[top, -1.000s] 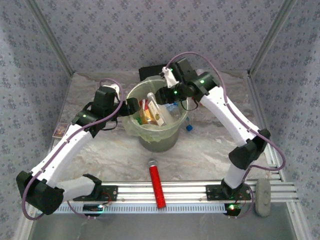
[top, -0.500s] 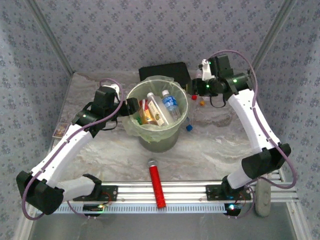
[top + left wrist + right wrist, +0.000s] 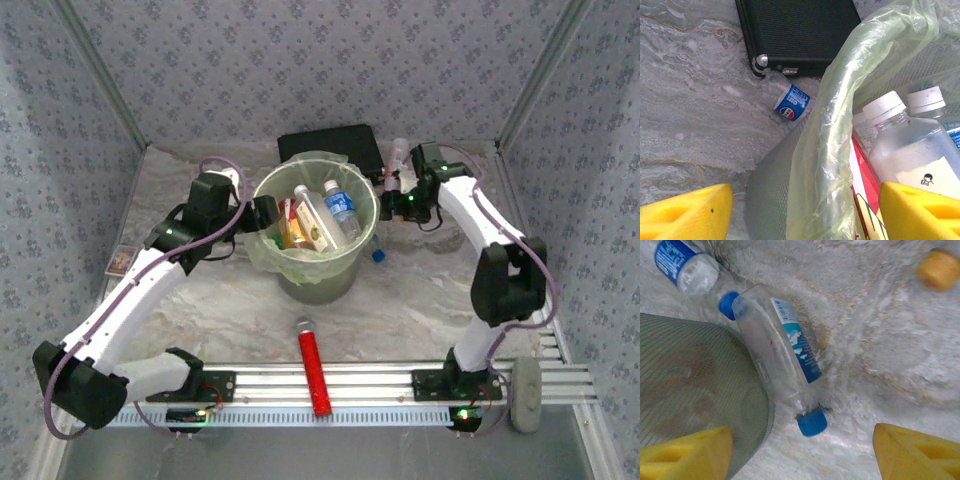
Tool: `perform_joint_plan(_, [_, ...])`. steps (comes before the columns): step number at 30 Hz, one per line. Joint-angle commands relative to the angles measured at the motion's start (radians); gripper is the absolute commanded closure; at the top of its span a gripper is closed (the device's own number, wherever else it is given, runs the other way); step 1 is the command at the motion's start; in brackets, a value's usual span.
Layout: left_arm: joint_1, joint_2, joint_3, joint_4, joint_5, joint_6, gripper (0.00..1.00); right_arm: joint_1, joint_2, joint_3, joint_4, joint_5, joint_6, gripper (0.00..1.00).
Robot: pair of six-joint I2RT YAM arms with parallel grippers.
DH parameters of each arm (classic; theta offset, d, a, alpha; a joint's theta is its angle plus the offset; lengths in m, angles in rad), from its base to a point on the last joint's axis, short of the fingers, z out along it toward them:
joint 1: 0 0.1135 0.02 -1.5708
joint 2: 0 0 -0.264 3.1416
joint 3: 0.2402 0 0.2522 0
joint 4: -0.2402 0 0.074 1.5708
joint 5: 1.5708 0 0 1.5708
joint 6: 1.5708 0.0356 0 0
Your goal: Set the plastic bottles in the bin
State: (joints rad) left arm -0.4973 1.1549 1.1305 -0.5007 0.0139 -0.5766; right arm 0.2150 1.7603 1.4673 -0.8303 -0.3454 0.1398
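The bin (image 3: 288,262), lined with a pale green bag, stands mid-table and holds several plastic bottles, among them a blue-labelled one (image 3: 343,210) and a clear white-capped one (image 3: 905,145). My left gripper (image 3: 805,215) is open at the bin's left rim (image 3: 268,213), its yellow fingers (image 3: 687,212) either side of the bag-covered edge (image 3: 830,150). My right gripper (image 3: 388,196) hangs open low at the bin's right. In its wrist view a clear blue-capped bottle (image 3: 780,355) lies against the bin's mesh wall (image 3: 695,390), just ahead of the gripper (image 3: 802,455). A Pepsi bottle (image 3: 787,100) lies behind the bin.
A flat black case (image 3: 330,145) lies behind the bin, with a pale bottle (image 3: 398,152) at its right end. Another blue-labelled bottle (image 3: 682,262) and an orange cap (image 3: 939,269) lie on the table. A red cylinder (image 3: 313,365) rests by the front rail.
The right gripper has opened, left the blue-labelled bottle in the bin, and swung out to the right and down beside the bin. The left arm has not moved.
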Motion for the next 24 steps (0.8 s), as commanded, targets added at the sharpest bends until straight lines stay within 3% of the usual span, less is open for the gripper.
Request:
perform_joint_plan(1, [-0.003,0.012,0.046,-0.002,0.009,0.001,0.23,0.02,0.08,0.016,0.066,-0.064,-0.012,0.2])
perform_joint_plan(13, [-0.003,0.026,0.052,0.0,0.003,0.005,0.23,0.1,0.297,0.191,0.037,-0.043,0.012,0.12])
perform_joint_plan(24, [-0.003,0.023,0.054,0.004,0.004,0.001,0.23,0.105,0.392,0.225,0.034,0.022,0.047,0.14])
